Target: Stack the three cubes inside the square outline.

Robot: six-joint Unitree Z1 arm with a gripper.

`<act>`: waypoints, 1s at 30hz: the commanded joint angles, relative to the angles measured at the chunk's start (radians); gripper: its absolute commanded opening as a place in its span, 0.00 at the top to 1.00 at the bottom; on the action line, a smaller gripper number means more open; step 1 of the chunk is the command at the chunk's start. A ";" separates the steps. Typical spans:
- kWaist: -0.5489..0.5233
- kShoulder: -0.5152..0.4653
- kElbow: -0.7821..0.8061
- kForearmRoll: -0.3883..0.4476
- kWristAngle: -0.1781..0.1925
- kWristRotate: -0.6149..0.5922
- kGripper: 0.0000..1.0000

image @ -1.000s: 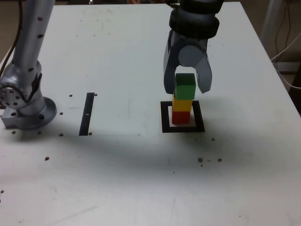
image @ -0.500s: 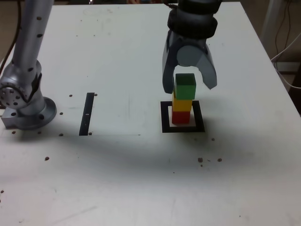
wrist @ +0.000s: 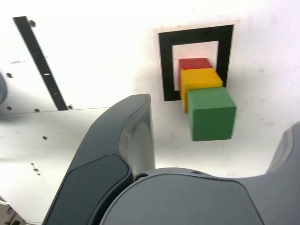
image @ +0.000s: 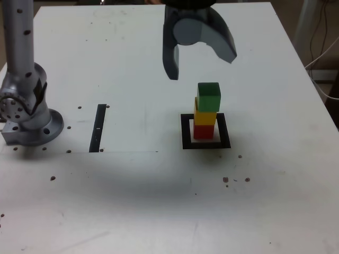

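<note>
Matte green cube (image: 208,96) tops yellow (image: 205,117) and red (image: 203,130) within the flat black frame (image: 185,132); end effector (image: 201,66) gapes empty.

On my feed the arm (image: 24,58) is a brushed silver tube dotted with small dark screws, rising from a round silver base joint (image: 26,114) with a black band. My gripper (image: 200,67) has dark blue-grey curved fingers (wrist: 119,154), glossy, around a paler grey rounded hub.

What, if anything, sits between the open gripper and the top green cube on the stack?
Nothing visible. The gripper hangs open above the green cube, with only air between. That cube tops the yellow cube and red cube inside the square outline.
</note>
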 commanded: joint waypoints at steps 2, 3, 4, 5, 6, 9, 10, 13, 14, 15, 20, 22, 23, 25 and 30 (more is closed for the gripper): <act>0.002 -0.036 0.026 0.008 -0.003 -0.002 0.00; 0.002 -0.045 0.036 0.010 -0.004 -0.002 0.00; 0.002 -0.054 0.047 0.012 -0.005 -0.003 0.00; 0.002 -0.064 0.058 0.014 -0.006 -0.003 0.00; 0.002 -0.073 0.069 0.015 -0.007 -0.003 0.00; 0.002 -0.101 0.114 0.013 -0.006 -0.006 0.00; 0.002 -0.110 0.129 0.011 -0.005 -0.006 0.00; 0.002 -0.142 0.188 0.000 -0.002 -0.011 0.00; 0.002 -0.155 0.211 -0.006 0.000 -0.013 0.00; 0.002 -0.169 0.235 -0.012 0.001 -0.015 0.00; 0.004 -0.237 0.356 -0.047 0.006 -0.021 0.00; 0.009 -0.258 0.408 -0.069 0.006 -0.022 0.00; 0.011 -0.266 0.435 -0.083 0.006 -0.022 0.00; 0.018 -0.280 0.489 -0.114 0.006 -0.022 0.00; 0.030 -0.297 0.620 -0.200 0.001 -0.022 0.00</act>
